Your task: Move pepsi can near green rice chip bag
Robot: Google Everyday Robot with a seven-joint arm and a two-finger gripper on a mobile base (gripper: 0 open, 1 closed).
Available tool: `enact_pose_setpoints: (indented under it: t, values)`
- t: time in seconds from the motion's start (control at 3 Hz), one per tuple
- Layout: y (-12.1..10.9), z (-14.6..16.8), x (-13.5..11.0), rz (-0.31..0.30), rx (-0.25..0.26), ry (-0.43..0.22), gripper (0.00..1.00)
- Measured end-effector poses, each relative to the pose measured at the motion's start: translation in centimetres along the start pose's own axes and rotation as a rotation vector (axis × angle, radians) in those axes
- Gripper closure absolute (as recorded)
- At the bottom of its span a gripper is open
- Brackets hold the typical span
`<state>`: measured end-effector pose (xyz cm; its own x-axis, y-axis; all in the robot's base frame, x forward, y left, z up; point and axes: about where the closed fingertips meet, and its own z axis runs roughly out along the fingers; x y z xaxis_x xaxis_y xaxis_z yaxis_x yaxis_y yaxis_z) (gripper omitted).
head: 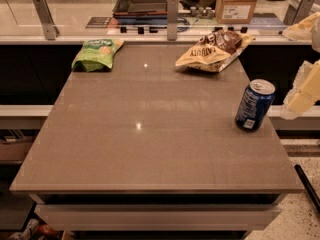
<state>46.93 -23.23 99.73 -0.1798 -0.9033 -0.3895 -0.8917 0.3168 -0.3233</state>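
Sitting at three o'clock, can (255, 105) is far from green bag (97, 54) at eleven; nothing done yet. Gripper (304, 91) waits beside the can; it is open and empty.

Brown table (150, 149), speckled floor (299, 220)

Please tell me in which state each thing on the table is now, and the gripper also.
Dark blue cylindrical pepsi can: upright, near the right edge of the grey-brown table, not held.
Bright green rice chip bag: lying flat, far left corner.
Larger yellow and brown snack bag: lying crumpled, far right side.
Pale gripper: right of the can, apart from it.
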Motion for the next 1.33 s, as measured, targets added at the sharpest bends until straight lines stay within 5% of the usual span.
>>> enact_pose_setpoints:
  t: [0.67,1.33]
  values:
    - [-3.3,0.8,2.9,0.08,0.055,-0.042,0.0]
    - [-4.2,3.0,6.7,0.16,0.057,-0.166,0.0]
